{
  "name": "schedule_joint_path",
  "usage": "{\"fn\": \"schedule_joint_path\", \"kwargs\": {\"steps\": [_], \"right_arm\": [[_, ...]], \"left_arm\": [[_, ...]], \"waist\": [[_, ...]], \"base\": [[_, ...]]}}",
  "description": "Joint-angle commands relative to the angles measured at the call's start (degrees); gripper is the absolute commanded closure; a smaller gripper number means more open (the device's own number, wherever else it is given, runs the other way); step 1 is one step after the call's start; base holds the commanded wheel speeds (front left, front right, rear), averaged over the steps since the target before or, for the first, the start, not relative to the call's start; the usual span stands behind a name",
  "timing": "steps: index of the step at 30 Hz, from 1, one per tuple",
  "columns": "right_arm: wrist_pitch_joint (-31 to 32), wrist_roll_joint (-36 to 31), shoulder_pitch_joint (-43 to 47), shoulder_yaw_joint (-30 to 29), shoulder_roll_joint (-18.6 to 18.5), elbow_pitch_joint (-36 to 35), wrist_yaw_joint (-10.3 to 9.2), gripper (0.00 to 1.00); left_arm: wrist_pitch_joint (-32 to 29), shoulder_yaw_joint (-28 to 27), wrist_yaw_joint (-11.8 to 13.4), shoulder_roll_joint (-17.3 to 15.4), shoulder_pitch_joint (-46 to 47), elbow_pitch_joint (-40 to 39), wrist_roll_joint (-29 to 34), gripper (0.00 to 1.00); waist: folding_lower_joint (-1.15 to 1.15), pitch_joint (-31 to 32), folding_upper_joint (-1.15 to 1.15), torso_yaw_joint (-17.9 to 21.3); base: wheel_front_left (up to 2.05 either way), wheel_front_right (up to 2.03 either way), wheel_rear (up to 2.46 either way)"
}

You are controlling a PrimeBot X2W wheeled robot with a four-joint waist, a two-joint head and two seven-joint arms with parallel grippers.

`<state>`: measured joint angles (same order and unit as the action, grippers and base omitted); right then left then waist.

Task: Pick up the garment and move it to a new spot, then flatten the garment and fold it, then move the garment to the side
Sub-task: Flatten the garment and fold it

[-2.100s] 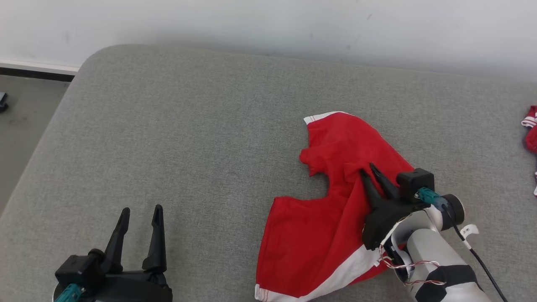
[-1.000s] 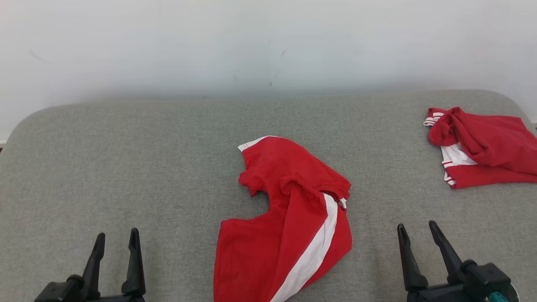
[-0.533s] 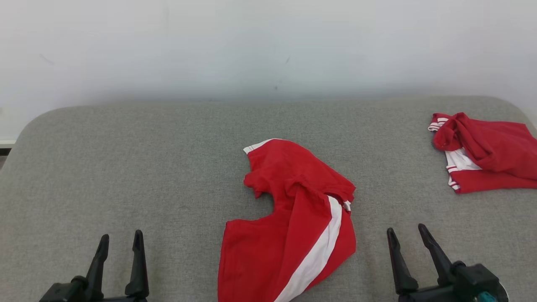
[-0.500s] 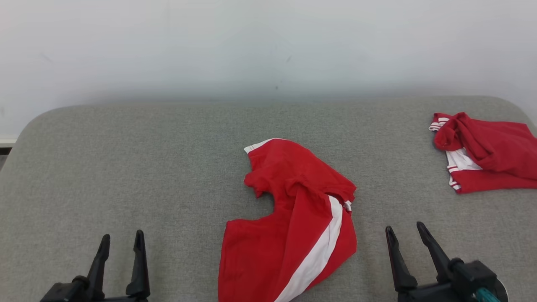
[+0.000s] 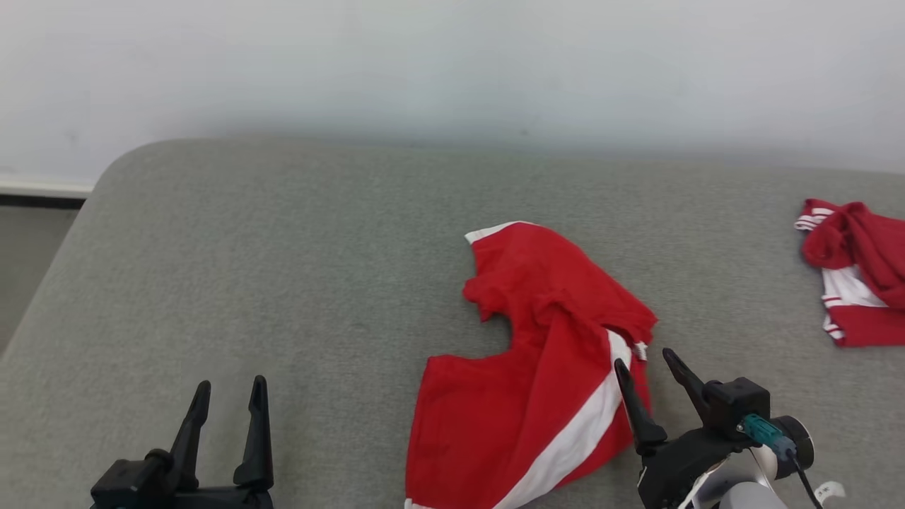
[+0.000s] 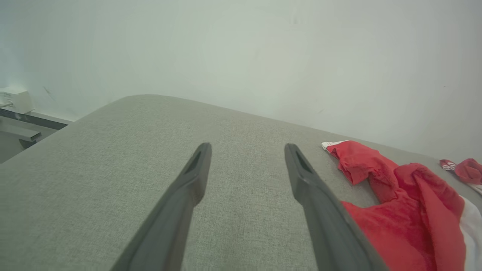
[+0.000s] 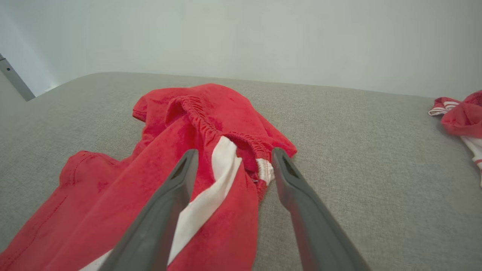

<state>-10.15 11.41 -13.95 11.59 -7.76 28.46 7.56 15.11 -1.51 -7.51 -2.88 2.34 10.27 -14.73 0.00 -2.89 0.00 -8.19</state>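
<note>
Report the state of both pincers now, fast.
Left pincer: open, holding nothing.
Right pincer: open, holding nothing, over the edge of the crumpled red fabric garment with a white stripe.

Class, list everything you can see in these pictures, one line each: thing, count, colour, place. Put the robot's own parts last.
garment: one, red with a white stripe, crumpled on the middle of the padded surface
second garment: one, red and white, bunched at the far right of the surface
padded surface: one, grey, under both garments
wall: one, white, behind the surface
floor: one patch, grey, left of the surface
left gripper: one, black, open, lower left over bare fabric
right gripper: one, black, open, at the garment's right edge
</note>
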Motion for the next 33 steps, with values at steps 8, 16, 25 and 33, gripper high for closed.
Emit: {"fn": "schedule_joint_path", "kwargs": {"steps": [8, 16, 25, 33], "right_arm": [[-3.0, 1.1, -4.4, 0.3, 0.8, 9.3, -0.17, 1.0], [-5.0, 1.9, 0.7, -1.0, 1.3, 5.4, -0.17, 1.0], [-5.1, 1.3, 12.9, -4.8, 2.5, -10.3, -0.18, 1.0], [-4.6, 1.1, 16.0, -6.0, 3.5, -14.5, -0.18, 0.0]], "left_arm": [[0.0, 0.3, 0.1, 0.0, 0.9, 0.2, -1.0, 0.0], [0.0, 0.1, 0.1, 0.0, 0.3, 0.6, -0.7, 0.0], [0.0, 0.4, 0.1, 0.0, 0.7, 0.0, -1.1, 0.0], [0.0, 0.1, 0.1, 0.0, 1.2, 0.2, -0.8, 0.0]], "waist": [[0.0, -3.4, 0.0, -3.2], [0.0, -3.0, 0.0, 0.0], [0.0, -4.4, 0.0, 4.9], [0.0, -4.5, 0.0, 6.6]], "base": [[0.0, 0.0, 0.0], [0.0, 0.0, 0.0], [0.0, 0.0, 0.0], [0.0, 0.0, 0.0]]}}
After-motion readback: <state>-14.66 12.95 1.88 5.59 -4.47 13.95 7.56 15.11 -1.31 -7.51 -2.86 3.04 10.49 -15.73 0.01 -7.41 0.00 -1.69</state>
